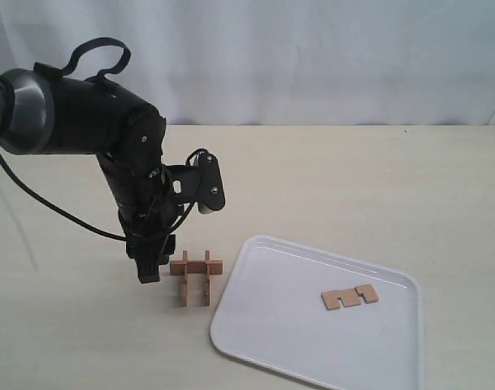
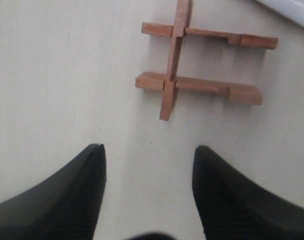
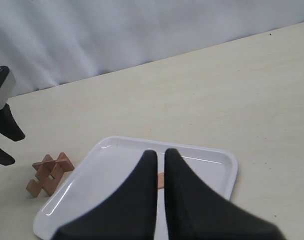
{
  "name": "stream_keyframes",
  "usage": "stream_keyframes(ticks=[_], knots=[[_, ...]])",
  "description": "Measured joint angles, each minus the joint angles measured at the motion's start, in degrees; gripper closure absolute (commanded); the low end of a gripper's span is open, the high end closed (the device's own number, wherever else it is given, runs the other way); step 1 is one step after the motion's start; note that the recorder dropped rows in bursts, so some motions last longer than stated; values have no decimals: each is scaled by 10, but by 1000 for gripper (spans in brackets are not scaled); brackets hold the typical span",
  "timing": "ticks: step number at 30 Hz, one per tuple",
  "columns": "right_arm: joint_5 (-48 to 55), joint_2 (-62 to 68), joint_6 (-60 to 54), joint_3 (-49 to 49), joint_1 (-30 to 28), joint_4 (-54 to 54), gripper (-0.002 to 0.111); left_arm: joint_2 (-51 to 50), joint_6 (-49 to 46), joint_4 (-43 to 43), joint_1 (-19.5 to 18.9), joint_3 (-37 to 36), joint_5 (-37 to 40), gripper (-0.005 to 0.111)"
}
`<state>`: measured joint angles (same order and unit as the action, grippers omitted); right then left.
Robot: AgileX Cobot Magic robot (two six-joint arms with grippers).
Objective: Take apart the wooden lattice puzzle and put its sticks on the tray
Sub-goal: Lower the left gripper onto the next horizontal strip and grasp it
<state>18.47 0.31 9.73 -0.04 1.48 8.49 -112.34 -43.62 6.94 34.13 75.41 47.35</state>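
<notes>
The exterior camera looks down at a slant across the surface (image 1: 353,179) toward the curtain (image 1: 312,57). The left wrist camera hangs close over the puzzle (image 2: 169,82). The right wrist camera sits off to the side, looking across the tray (image 3: 117,165). All three share puzzle and tray.

Bare worktop (image 1: 353,179) beyond puzzle (image 1: 195,275); hemmed close between left claw (image 2: 149,147) and tray (image 1: 271,325) rim.

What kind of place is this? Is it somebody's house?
Probably a robot lab, not a house: a black robot arm stands over a pale table, a plain white curtain hangs behind, and a wooden lattice puzzle sits beside a tray.
</notes>
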Motion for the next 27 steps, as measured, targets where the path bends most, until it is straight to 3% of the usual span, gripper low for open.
stream_keyframes(ticks=[27], knots=[[0,0,0,0,0,0,104,-71,-6,-14,0,0,-72,56]])
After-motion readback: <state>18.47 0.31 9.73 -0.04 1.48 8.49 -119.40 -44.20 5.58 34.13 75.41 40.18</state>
